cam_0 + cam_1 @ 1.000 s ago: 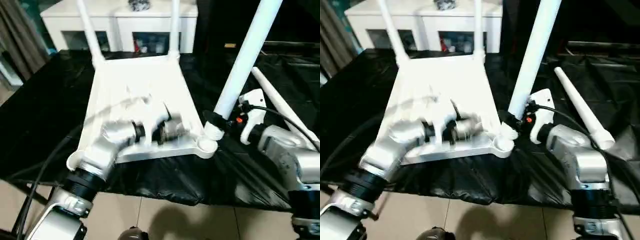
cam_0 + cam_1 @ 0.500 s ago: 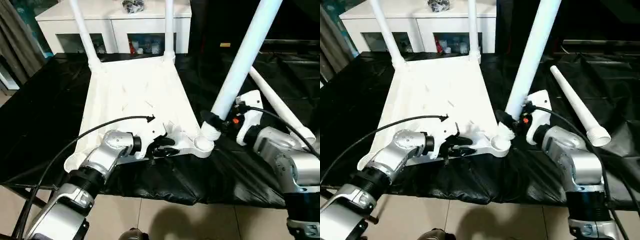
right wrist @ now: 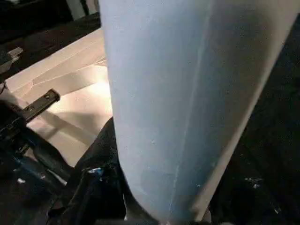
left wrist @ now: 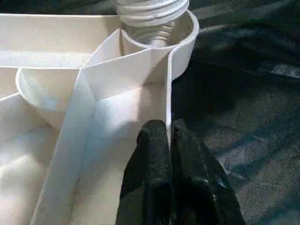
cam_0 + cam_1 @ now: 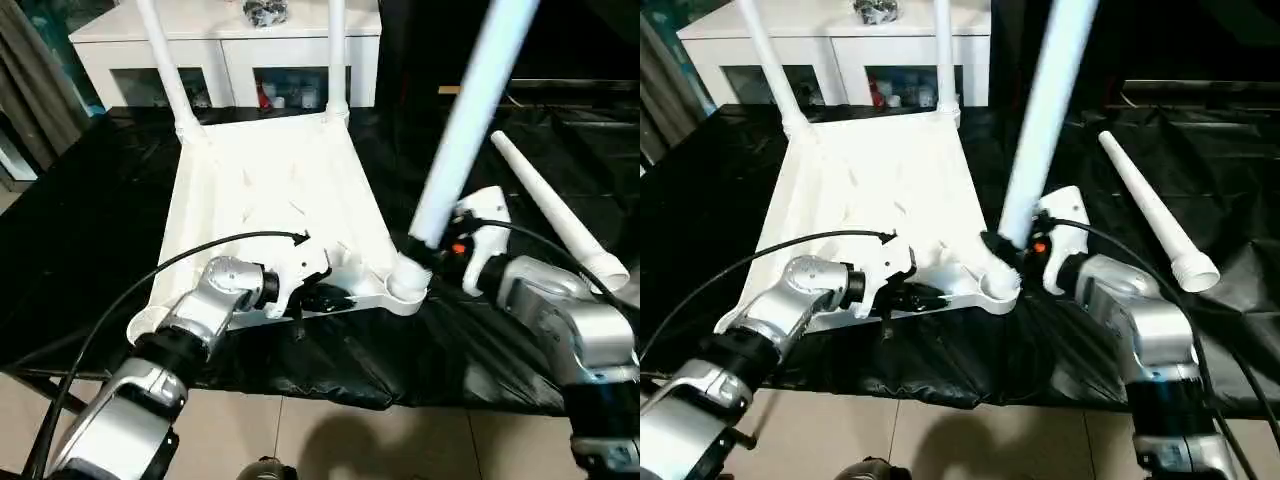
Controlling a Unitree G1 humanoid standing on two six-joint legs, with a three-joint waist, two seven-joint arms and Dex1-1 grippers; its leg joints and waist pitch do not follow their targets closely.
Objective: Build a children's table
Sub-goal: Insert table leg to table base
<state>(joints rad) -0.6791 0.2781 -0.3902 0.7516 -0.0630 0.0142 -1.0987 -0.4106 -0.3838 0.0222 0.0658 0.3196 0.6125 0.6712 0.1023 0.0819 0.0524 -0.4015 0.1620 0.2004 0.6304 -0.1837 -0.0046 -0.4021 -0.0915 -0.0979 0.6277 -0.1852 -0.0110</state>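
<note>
So the white plastic rectangular tabletop (image 5: 270, 215) is lying upside down, ribbed underside up, on the big black-draped table (image 5: 90, 220). Two long white tubular legs are already standing in the far corner sockets, one on the left (image 5: 165, 65) and one on the right (image 5: 336, 55).

The right gripper (image 5: 432, 252) is clamped around the bottom of a third white tubular leg (image 5: 462, 125), black fingers closed on it just above its threaded end. That end sits in the rounded corner socket (image 5: 405, 291) at the near right of the top; the left wrist view shows the ribbed end (image 4: 151, 16) down inside the socket cup. The leg leans away to the upper right.

The left gripper (image 4: 169, 136) has its two black fingers pinched narrow on the thin near edge wall of the tabletop, right beside that same socket, one finger (image 4: 152, 154) inside the rim and the other outside.

A fourth white tubular leg with a flared end (image 5: 555, 215) lies loose on the black cloth to the right. Behind the table there's a white cabinet with glass doors (image 5: 235, 55).
</note>
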